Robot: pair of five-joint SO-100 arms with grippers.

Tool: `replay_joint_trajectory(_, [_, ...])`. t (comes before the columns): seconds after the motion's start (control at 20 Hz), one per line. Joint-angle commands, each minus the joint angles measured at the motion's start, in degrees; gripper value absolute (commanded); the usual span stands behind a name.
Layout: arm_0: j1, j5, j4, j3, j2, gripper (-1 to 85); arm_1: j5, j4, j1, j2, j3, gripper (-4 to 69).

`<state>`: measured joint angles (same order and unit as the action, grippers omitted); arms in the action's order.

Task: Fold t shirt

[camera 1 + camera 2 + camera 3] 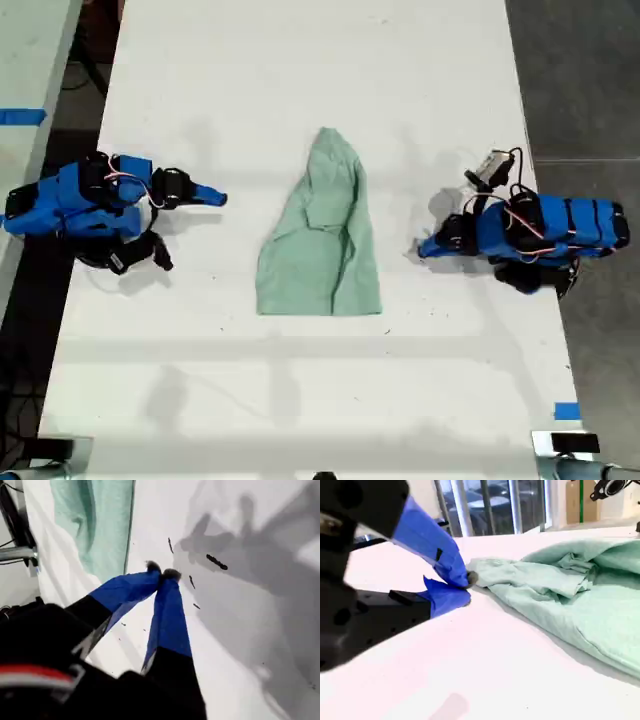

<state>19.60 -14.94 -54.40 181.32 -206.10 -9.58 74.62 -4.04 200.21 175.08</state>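
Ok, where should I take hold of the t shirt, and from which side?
Probably take the t shirt by its narrow end at the exterior view's top, coming down from above: there it tapers to a raised bunch, while the wide hem lies flat on the table.

In the exterior view, the t shirt (320, 235) is lying mid-counter (300, 60), blocking the straight line between my hands. Bare counter is lying open at its 12 and 6 o'clock. My first hand (422, 248) is sitting at its 3 o'clock and my second hand (218, 198) at 9, each with a clear strip before the cloth.
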Motion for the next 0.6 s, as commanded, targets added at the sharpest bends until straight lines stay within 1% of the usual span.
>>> replay_joint_trajectory(0.0, [-1.41, 1.76, 0.62, -0.53, -0.35, -0.2, -1.67, 0.97, 1.41, 0.62, 2.81, 1.9])
replay_joint_trajectory(0.35, [-1.67, 1.85, 1.05, -0.44, -0.35, -0.2, -1.85, 0.97, 1.41, 0.62, 2.81, 1.9])
replay_joint_trajectory(0.45, [-1.93, 2.46, 1.14, -0.26, -0.35, -0.2, -1.85, 0.97, 1.23, 0.62, 2.81, 1.9])
replay_joint_trajectory(0.55, [-2.02, 4.66, 1.05, 0.35, -0.35, -0.2, -1.85, 0.97, 1.32, 0.62, 2.81, 1.9])
